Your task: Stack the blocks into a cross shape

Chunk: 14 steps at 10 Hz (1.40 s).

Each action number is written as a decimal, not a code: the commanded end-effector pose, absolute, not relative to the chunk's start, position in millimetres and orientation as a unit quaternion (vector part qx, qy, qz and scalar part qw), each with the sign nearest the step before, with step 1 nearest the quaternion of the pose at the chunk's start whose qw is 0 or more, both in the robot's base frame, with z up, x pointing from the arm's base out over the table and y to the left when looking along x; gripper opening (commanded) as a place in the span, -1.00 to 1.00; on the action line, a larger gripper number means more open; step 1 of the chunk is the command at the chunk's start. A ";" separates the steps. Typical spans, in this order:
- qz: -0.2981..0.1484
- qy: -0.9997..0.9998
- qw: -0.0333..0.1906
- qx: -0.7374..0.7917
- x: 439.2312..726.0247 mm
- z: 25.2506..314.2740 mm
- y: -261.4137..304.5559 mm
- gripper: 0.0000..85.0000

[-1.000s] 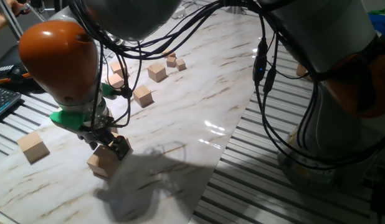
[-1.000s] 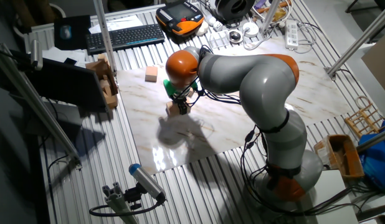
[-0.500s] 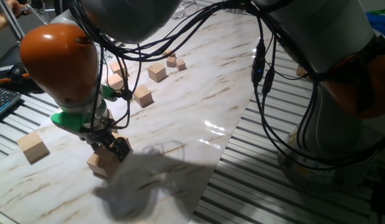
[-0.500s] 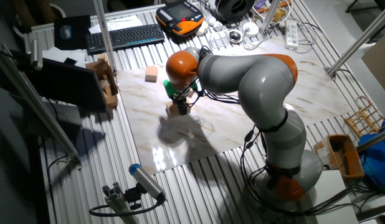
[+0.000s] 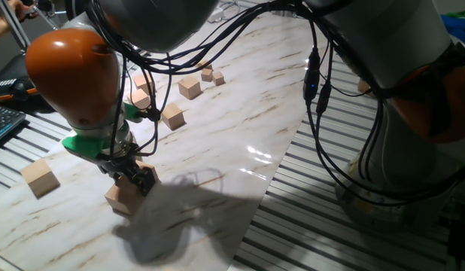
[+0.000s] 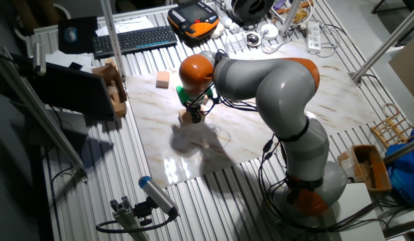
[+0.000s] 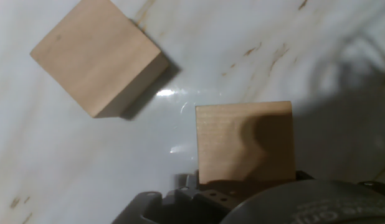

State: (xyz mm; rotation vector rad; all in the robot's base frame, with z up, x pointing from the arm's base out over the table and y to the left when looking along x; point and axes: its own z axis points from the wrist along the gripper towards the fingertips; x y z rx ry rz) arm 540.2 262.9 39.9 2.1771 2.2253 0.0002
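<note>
The tool (image 5: 132,178) hangs low over the near-left part of the marble-patterned desk (image 5: 240,113), its dark fingers clenched around one of the blocks (image 5: 132,179), which it holds on or just above the desk. In the hand view the held block (image 7: 245,142) sits square against the tool's body at the bottom edge, while another block (image 7: 98,56) lies up and to the left of it, turned at an angle; the fingers themselves are partly in sight there. A second block (image 5: 40,178) sits well apart at the desk's left edge. Further back, a medium cube (image 5: 172,116) and others like it lie scattered. From the other fixed view the tool (image 6: 193,112) is largely hidden under the orange wrist.
</note>
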 end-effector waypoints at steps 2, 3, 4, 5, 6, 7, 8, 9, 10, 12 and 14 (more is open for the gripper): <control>0.000 0.716 0.014 0.697 540.1 39.4 262.9 0.60; 0.000 0.716 0.014 0.697 540.0 39.4 262.9 0.60; 0.000 0.718 0.014 0.696 539.9 39.8 263.0 0.60; 0.003 0.719 0.016 0.695 539.7 39.8 263.0 0.20; 0.006 0.719 0.017 0.695 539.4 40.2 263.0 -0.60; 0.007 0.720 0.017 0.694 539.3 40.0 263.0 -1.00; 0.007 0.719 0.016 0.695 539.2 40.0 263.2 -1.00; 0.006 0.719 0.016 0.695 539.1 40.1 263.3 -1.00; 0.003 0.720 0.019 0.694 538.8 41.2 263.3 -1.00; 0.003 0.722 0.019 0.692 538.4 44.1 263.7 -1.00; 0.005 0.724 0.017 0.690 538.2 45.6 264.1 -1.00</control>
